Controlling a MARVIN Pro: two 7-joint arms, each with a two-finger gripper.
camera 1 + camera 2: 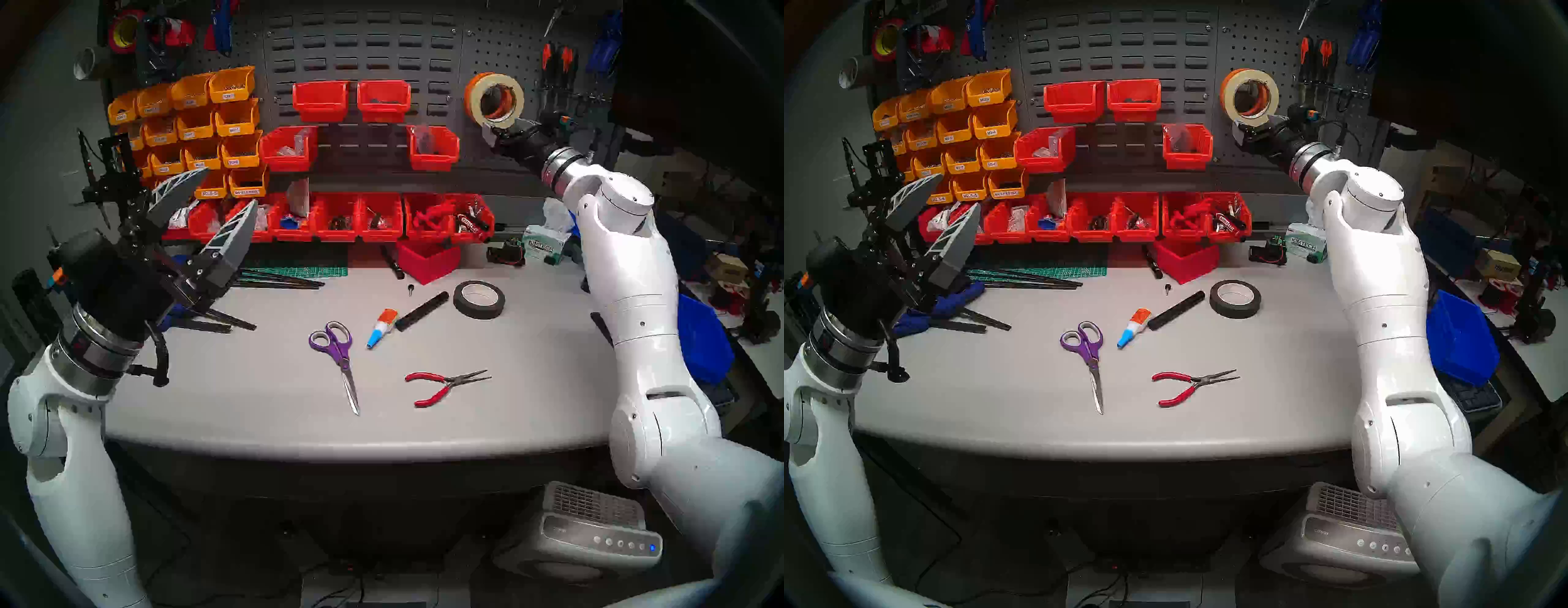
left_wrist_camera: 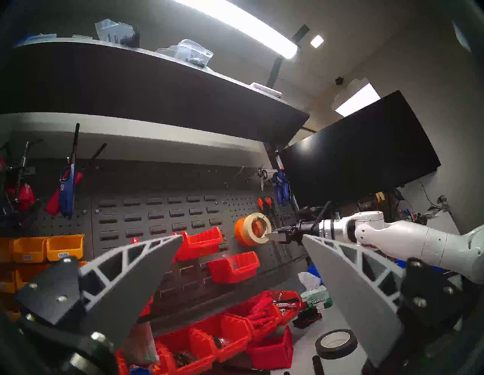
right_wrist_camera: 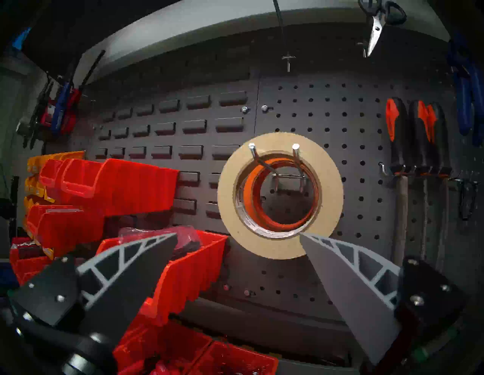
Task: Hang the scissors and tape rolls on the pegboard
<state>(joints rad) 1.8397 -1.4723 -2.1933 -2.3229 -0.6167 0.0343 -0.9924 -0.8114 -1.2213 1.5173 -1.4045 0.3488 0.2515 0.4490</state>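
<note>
Cream and orange rolls are on the hook; the scissors are next.

Cream roll [image 3: 280, 196] hangs in front of the orange roll [image 1: 471, 97] on a two-pronged hook [image 3: 273, 154] of the pegboard [image 3: 340, 117], but a black tape roll still lies on the desk. The right gripper [image 3: 238, 237] sits just below the rolls, jaws apart and holding nothing, one fingertip overlapping the cream roll's lower edge in the wrist view. The left gripper [image 1: 220, 191] hovers over the desk's [image 1: 254, 403] left side, jaws spread and empty. The scissors [image 1: 337, 356] lie flat mid-desk, handles toward the pegboard. Next, I judge, a gripper must descend on them, pinch near the handles, and thread a loop onto a free hook.
</note>
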